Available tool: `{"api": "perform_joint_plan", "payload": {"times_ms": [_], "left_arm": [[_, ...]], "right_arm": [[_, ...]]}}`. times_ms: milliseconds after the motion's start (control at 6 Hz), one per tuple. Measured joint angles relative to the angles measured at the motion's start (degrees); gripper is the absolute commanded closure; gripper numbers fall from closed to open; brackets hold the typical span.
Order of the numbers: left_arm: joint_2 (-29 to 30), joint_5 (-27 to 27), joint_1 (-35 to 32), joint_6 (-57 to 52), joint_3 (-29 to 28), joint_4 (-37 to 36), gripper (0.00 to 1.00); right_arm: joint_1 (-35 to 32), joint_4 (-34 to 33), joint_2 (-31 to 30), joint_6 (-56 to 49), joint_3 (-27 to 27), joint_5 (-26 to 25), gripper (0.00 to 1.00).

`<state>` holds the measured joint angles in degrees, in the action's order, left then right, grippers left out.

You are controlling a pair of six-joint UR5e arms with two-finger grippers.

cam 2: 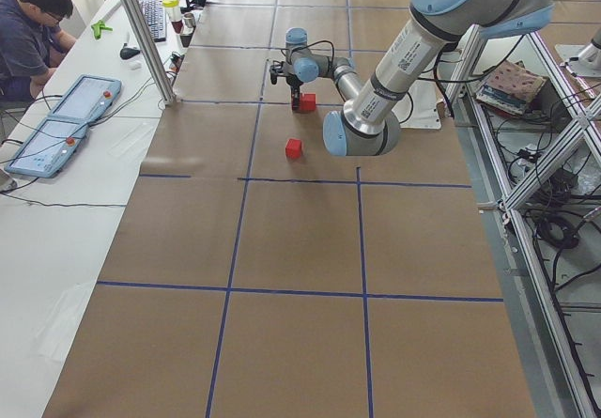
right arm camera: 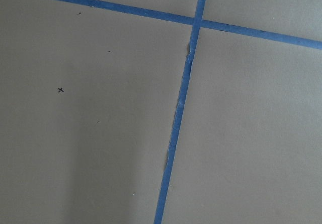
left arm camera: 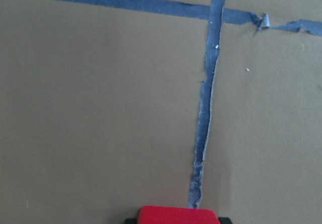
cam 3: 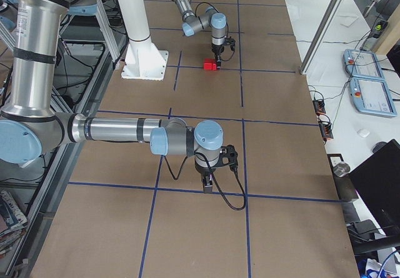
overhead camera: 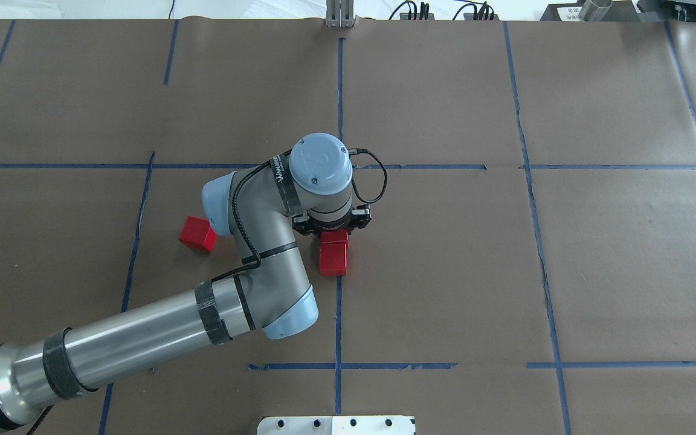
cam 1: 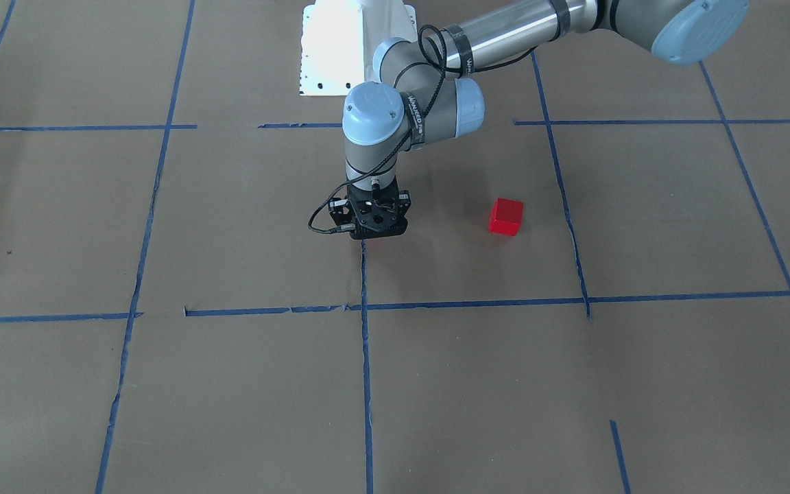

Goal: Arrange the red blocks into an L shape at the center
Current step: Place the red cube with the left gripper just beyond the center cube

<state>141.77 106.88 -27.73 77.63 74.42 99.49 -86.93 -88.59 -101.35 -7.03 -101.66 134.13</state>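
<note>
Left gripper (overhead camera: 332, 229) points straight down over the center (overhead camera: 372, 266) of the desk (overhead camera: 596, 272). Its jaws are clamped on the first red block (left arm camera: 176, 215): the wrist view shows a dark tip tight against each side of it. Whether this block rests on the desk or hangs just above it, I cannot tell.

Just behind the gripper, toward the robot's base, lies the second red block (overhead camera: 333, 261), and the two seem to touch. Together they make a short bar. Its long axis runs along the middle tape line (overhead camera: 338, 314), pointing from the gripper to the base. So I judge that the long arm of the L is nearly made.

What is left is to let go of the first block and then to fetch the third red block (overhead camera: 198, 234). It lies well apart on the gripper's left side, a little turned against the tape lines, and must be set sideways at one end of the bar.

Right gripper (cam 3: 209, 183) hangs far from all the blocks; whether it is apart or together, I cannot tell.
</note>
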Motion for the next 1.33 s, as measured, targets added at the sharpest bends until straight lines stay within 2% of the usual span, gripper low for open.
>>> {"api": "perform_joint_plan", "payload": {"times_ms": [167, 333, 500, 667, 1167, 1333], "left_arm": [[0.0, 0.0, 0.0, 0.0, 0.0, 0.0, 0.61], [0.0, 0.0, 0.0, -0.1, 0.1, 0.0, 0.4], [0.0, 0.0, -0.1, -0.3, 0.1, 0.0, 0.1], [-0.1, 0.0, -0.1, -0.4, 0.1, 0.0, 0.0], [-0.2, -0.1, -0.3, -1.0, 0.8, -0.1, 0.0], [-0.3, 0.0, -0.7, -2.5, 3.0, -2.6, 0.0]], "right_arm": [[0.0, 0.0, 0.0, 0.0, 0.1, 0.0, 0.0], [0.0, 0.0, 0.0, -0.1, 0.2, 0.0, 0.0], [0.0, 0.0, 0.0, -0.1, 0.2, 0.0, 0.0], [0.0, 0.0, 0.0, -0.1, 0.2, 0.0, 0.0], [0.0, 0.0, 0.2, 0.0, 0.2, 0.0, 0.0], [0.0, 0.0, 0.3, 0.0, 0.3, 0.0, 0.0]]}}
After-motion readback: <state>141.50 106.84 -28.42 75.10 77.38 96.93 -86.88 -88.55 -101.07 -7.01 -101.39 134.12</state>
